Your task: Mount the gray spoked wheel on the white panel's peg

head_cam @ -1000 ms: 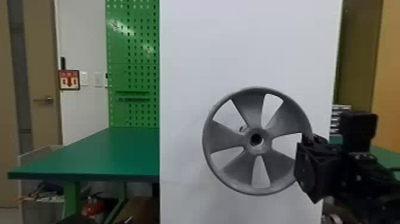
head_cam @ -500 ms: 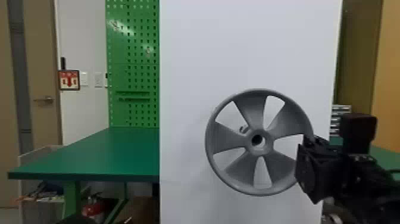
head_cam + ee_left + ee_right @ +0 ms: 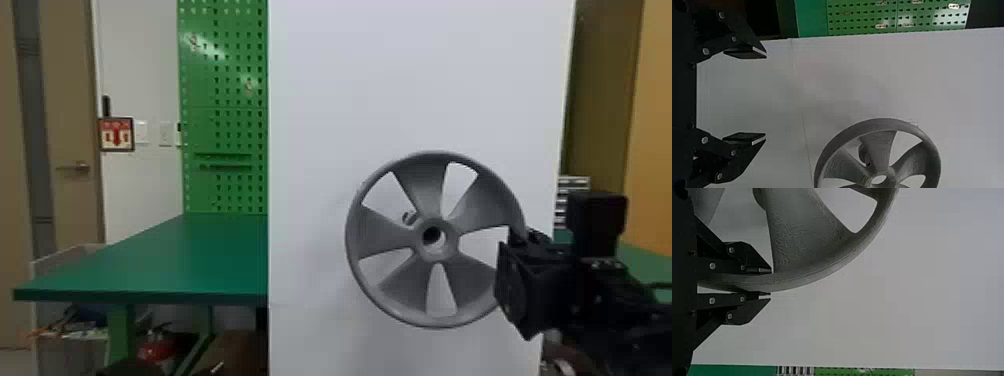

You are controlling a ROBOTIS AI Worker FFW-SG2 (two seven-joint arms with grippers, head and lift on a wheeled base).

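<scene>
The gray spoked wheel [image 3: 382,235] is right of center in the head view's lower half, before the white panel [image 3: 400,75]. The peg [image 3: 410,218] shows through a spoke gap, up and left of the hub [image 3: 450,240]. At lower right, the right gripper [image 3: 525,280] pinches the rim, fingers nearly together. The left gripper's [image 3: 765,96] fingers stand wide apart and empty.

From the robot's head, one view looks forward at the white panel [image 3: 400,75]; both wrist views, turned sideways, face it from nearer, the right closest to the gray spoked wheel [image 3: 420,185] all three share.
</scene>
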